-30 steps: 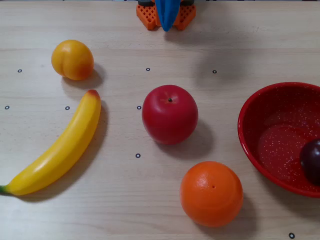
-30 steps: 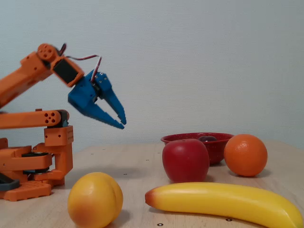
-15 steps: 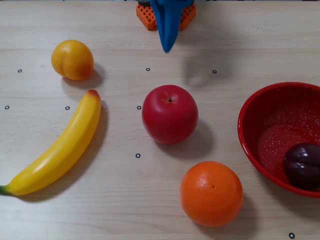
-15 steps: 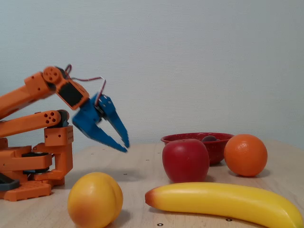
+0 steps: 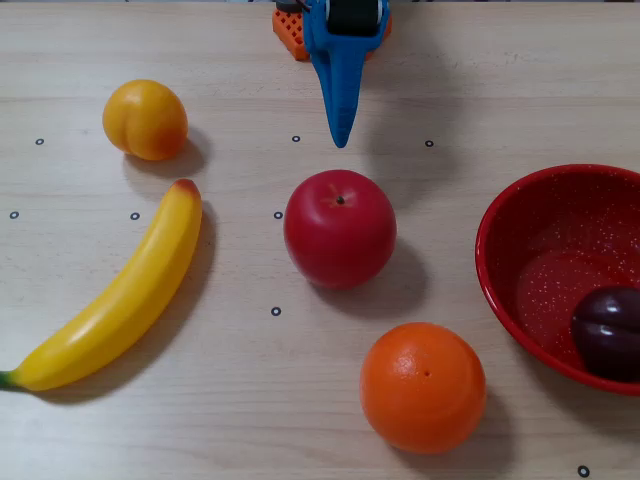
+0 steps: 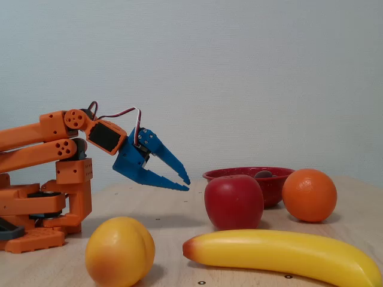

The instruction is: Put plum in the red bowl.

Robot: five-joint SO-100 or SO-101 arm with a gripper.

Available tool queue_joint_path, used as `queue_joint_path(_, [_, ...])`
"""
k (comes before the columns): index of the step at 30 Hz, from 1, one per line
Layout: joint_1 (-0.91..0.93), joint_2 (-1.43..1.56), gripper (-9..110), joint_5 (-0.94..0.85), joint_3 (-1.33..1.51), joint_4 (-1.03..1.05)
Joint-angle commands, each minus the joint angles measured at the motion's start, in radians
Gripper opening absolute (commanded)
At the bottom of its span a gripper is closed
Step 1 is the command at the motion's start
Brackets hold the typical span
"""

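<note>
Plum [image 5: 608,331] in red bowl [image 5: 530,260] on pale wood table [image 5: 240,380]; plain blue-grey wall [image 6: 251,72]; gripper [image 6: 186,183] fingers slightly apart, empty.

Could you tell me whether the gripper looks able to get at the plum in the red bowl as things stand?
Probably yes: the gripper hangs empty near the base, the plum lies uncovered in the red bowl, and the apple sits off the direct line.
</note>
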Motion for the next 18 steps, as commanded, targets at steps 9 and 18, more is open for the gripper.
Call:
queue_joint_path(9, [0.018, 0.021, 0, 0.075, 0.043, 0.064])
queue_joint_path(18, [0.021, 0.021, 0, 0.092, 0.043, 0.067])
